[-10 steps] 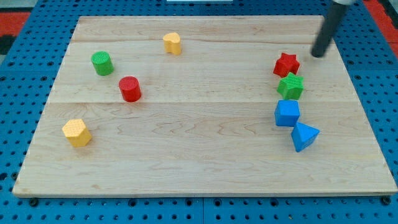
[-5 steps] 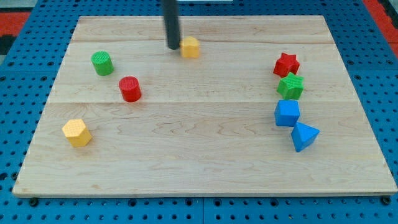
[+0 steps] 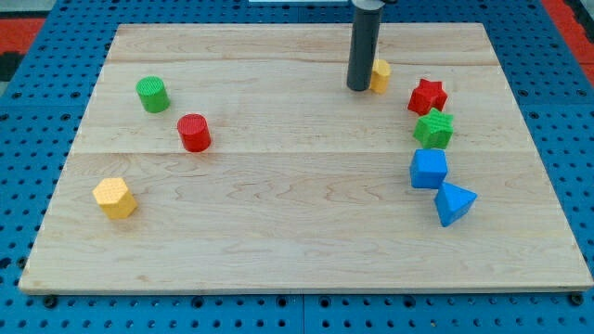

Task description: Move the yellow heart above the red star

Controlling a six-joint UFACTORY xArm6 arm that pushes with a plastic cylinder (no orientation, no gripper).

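My tip (image 3: 358,88) is down on the board (image 3: 297,232), near the view's top, right of centre; it's a bare rod w/ no jaws, so it grips nothing, just pressed against the yellow heart (image 3: 380,75). Heart sits touching the tip's right side, slightly toward the view's top from it, and the rod hides its left part. Orientation: can't tell which way the heart points or where its long axis runs, too much covered and too small. Red star (image 3: 427,96) is to the tip's right and a bit lower in view, near the heart but apart from it, so the heart is up-left of the star, not straight above it. Green star (image 3: 433,128) is right of the tip and lower, just below the red star, touching or nearly so. Blue cube (image 3: 429,169) further down-right of the tip, then blue triangular block (image 3: 454,202) lower-right still, the two just beside each other. Well to the tip's left: green cylinder (image 3: 152,94) at about tip level, red cylinder (image 3: 194,133) left and lower, yellow hexagon (image 3: 114,198) far left, lowest of that group.
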